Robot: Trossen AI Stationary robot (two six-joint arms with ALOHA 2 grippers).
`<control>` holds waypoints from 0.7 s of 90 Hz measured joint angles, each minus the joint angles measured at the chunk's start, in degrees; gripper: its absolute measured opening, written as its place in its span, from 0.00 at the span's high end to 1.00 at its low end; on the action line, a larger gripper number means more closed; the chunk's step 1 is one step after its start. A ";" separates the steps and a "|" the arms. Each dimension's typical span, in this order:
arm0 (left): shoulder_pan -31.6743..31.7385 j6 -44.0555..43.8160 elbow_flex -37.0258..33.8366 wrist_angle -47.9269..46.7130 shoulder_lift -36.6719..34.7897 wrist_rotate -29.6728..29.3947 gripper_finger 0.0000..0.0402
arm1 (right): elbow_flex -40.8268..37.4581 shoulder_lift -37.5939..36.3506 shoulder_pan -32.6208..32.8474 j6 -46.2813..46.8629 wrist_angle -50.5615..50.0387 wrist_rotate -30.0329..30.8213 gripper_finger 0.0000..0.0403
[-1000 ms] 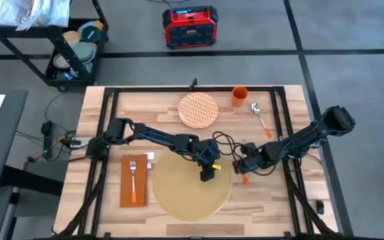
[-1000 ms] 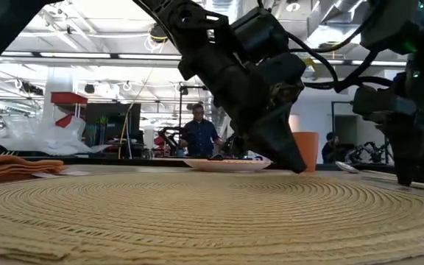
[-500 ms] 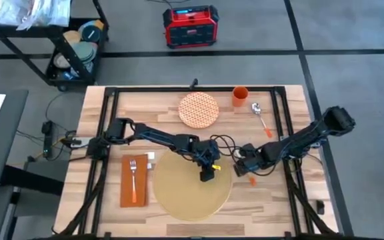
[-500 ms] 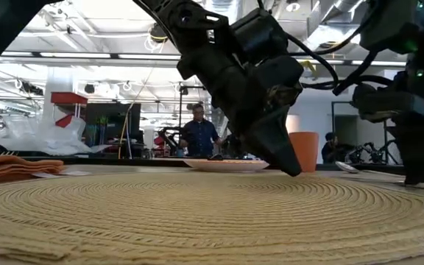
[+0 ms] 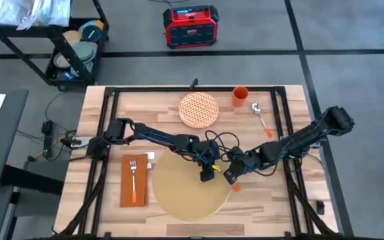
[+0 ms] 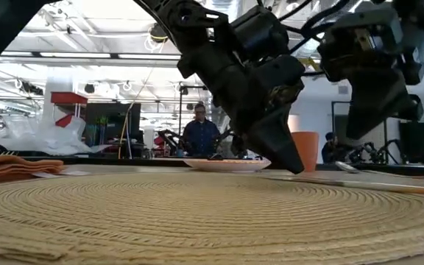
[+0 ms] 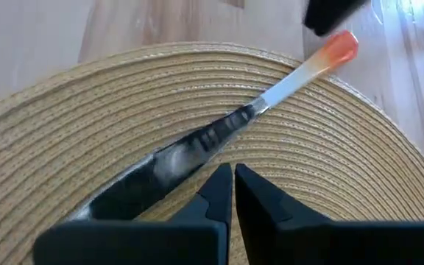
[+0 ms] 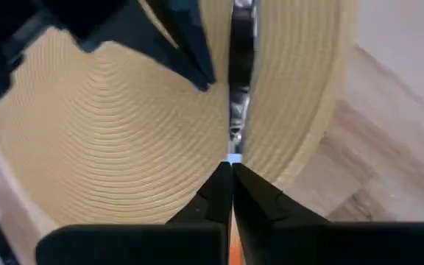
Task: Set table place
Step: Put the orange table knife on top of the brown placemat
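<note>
Placemat (image 5: 191, 188): flat on table (image 5: 272, 207). Knife (image 7: 219, 132) across its right edge. Left gripper (image 5: 206, 177) over mat, jaws together, empty. Right gripper (image 5: 230, 176) at rim, fingers closed.

**Bystander items around the patterned plate**

Orange-and-white patterned plate (image 5: 198, 109) near the far edge. Just right of it, an orange cup (image 5: 239, 96); further right, a spoon (image 5: 259, 115) with an orange handle. Well to the near left of the plate, a rust-orange napkin (image 5: 133, 180) carrying a fork (image 5: 133, 172). Beyond the plate, on the floor, a red-and-black box (image 5: 191, 26). A person (image 6: 199, 135) behind the plate in the low view.
</note>
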 joint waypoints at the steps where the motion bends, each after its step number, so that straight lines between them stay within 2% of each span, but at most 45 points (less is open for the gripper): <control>1: 0.00 -0.07 0.00 -0.02 0.00 -0.01 1.00 | 0.00 0.00 0.01 -0.03 -0.01 -0.40 1.00; 10: 0.00 -2.01 0.00 -1.29 0.00 0.43 1.00 | 0.04 -0.04 0.77 -0.15 -1.86 -4.68 0.99; 19: -0.22 -3.22 0.00 -6.78 -0.56 3.23 1.00 | 0.07 -0.04 4.24 0.84 -4.71 -7.16 0.97; 36: -3.16 -3.33 0.09 -11.19 -0.98 2.85 1.00 | 0.11 -0.07 11.05 9.61 -6.11 -6.20 0.88; 50: -3.76 -2.32 0.07 -10.76 -0.98 2.63 1.00 | 0.04 -0.15 14.94 15.07 -10.94 -3.11 0.89; 63: -3.76 0.49 0.07 -10.73 -0.98 0.70 1.00 | 0.02 1.84 16.10 16.37 -15.03 -3.03 0.91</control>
